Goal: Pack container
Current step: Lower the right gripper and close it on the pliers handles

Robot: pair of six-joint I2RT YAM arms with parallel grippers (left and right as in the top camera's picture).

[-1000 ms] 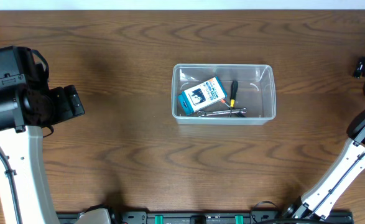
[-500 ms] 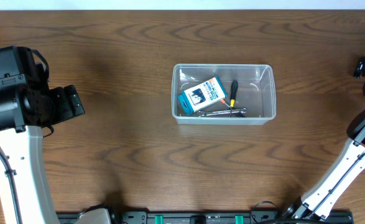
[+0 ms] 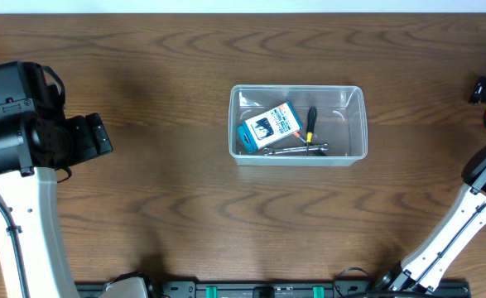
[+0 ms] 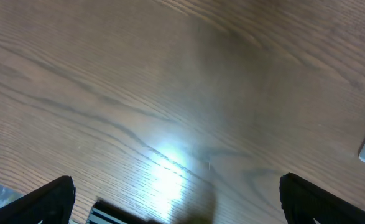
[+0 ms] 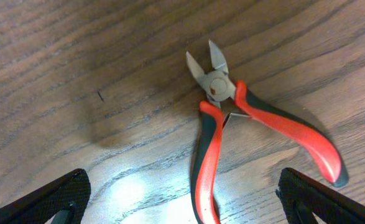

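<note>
Our right gripper (image 5: 182, 208), fingers spread wide and empty, hangs over the red-handled pliers (image 5: 218, 88) at the desk's (image 3: 185, 215) far right edge, handles splayed back between them, well apart from the container (image 3: 348, 124), while the open left gripper (image 4: 176, 202) sits farther off.

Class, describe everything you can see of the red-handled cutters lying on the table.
The cutters have two short grey metal blades, slightly parted, a round pivot, and red handles with dark outer edges, spread apart with a thin wire spring between them. They lie flat on the wooden table. Nothing else touches them.
</note>
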